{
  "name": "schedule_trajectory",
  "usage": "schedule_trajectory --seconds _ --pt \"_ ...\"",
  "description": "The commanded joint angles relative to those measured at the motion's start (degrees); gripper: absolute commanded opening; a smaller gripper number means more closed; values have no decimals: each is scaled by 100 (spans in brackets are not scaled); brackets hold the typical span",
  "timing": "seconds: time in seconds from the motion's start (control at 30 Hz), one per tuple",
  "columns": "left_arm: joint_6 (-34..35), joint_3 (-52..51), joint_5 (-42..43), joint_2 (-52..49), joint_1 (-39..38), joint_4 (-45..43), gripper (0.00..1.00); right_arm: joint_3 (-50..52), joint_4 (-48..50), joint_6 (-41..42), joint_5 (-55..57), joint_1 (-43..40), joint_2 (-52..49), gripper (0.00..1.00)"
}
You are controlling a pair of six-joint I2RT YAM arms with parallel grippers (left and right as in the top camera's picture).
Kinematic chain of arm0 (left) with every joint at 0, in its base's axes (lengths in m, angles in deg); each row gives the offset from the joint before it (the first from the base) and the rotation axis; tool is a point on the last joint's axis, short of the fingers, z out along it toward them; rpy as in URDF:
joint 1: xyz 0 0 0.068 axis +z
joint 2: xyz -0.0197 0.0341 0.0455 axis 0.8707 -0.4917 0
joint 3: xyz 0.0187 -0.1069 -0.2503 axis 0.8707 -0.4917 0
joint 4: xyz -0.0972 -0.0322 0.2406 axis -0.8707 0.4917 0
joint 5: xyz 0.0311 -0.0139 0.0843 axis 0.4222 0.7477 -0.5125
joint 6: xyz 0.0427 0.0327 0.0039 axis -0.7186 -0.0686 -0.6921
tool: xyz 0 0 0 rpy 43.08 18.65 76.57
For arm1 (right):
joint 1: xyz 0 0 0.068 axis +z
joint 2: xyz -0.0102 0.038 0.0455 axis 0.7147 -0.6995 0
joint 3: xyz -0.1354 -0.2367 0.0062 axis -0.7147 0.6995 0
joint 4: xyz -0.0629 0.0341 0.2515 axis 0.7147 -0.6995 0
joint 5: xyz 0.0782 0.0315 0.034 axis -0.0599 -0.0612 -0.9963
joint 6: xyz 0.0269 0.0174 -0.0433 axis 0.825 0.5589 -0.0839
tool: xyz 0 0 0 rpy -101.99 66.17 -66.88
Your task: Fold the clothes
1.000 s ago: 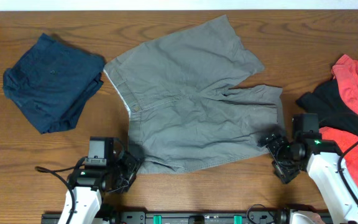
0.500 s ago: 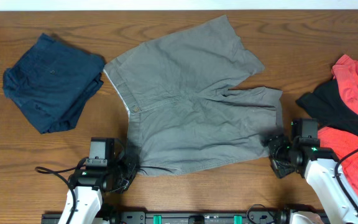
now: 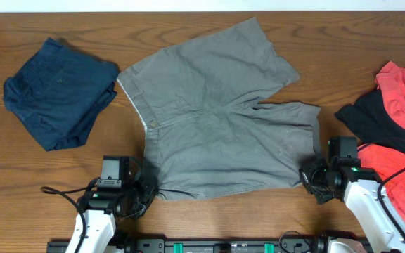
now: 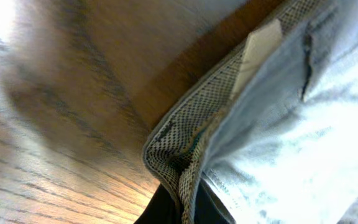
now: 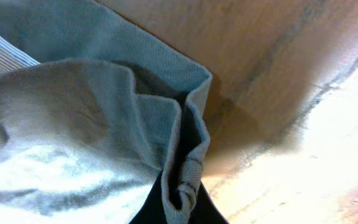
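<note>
The grey shorts (image 3: 216, 119) lie flat on the table (image 3: 20, 176), stretching to the far side from both grippers. The left gripper (image 3: 148, 192) pinches the near-left waistband corner, the right gripper (image 3: 309, 176) the near-right hem corner.

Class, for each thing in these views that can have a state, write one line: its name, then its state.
grey shorts, spread open, unfolded, wrinkled
navy garment, folded, left of the shorts
red garment, crumpled at the right edge
black garment, crumpled, against the red garment
left gripper, jaws shut on the shorts' waistband corner
right gripper, jaws shut on the shorts' leg hem
</note>
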Motion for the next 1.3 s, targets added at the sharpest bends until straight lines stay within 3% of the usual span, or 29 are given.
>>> schedule_trajectory --seconds 0.0,0.3,0.5,0.77,0.97,1.27 --pt "-925 118 584 -22 -15 46 6 -195 -179 -435 31 35 149 1" --pt "-2140 925 726 177 -15 1552 6 -1991 -2057 -1434 981 -417 796 1" --pt "-2507 1652 748 750 -15 2500 6 -3276 -3101 -2039 1561 -660 1062 1" --pt "-2535 2887 734 1333 -177 3482 6 -4478 -3803 -2575 1746 -682 1108 1" --pt "-2083 3147 59 1362 -264 3348 6 -5095 -3501 -3224 1722 -669 1047 1" --pt "-772 3145 -1775 1082 -260 2092 6 -5152 -1679 -3722 737 -588 96 1"
